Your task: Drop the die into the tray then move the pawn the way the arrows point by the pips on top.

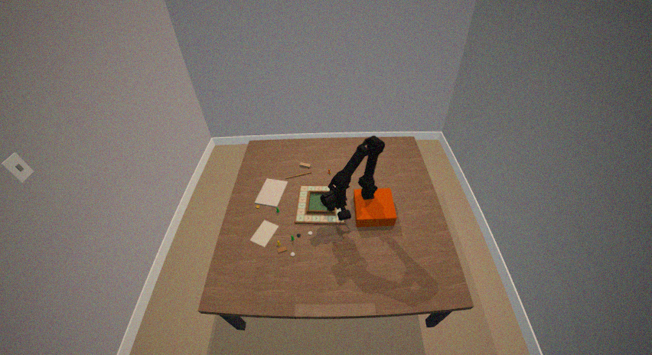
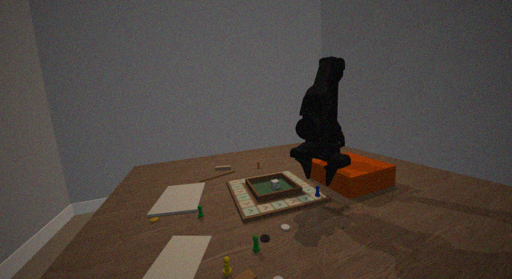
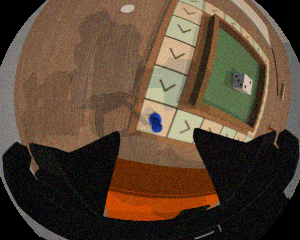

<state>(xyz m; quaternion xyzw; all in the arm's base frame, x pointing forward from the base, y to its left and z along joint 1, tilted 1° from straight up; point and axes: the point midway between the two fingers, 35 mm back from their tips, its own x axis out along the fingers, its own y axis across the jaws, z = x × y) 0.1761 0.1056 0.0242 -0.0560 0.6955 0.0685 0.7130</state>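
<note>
gripper (image 2: 318, 178): black, jaws spread wide, nothing between them, hanging above the board's corner next to the orange base (image 2: 362, 175).
pawn (image 2: 317, 190): blue, upright on the corner square of the board (image 2: 250, 210), free of the fingers.
die (image 2: 274, 183): white, at rest on the green felt of the tray (image 2: 274, 194); pips visible in the wrist view.
step in hand, as judged: the pawn looks placed, so what remains is the retreat. best done by lifting straight up first, so neither finger clips the pawn's head, then swinging off over the table away from board, base and loose pieces, jaws left apart.
risk: a sideways start could topple the pawn or nudge the board.
views compared: wrist view shows the arrows on the squares and the pawn (image 3: 154, 120) sitting just ahead of the two fingers, on the corner square; exterior view shows the height gap between fingertips and pawn, and spare green pawns (image 2: 255, 243), discs and cards; top view hides the pawn under the arm but gives the whole layout.
</note>
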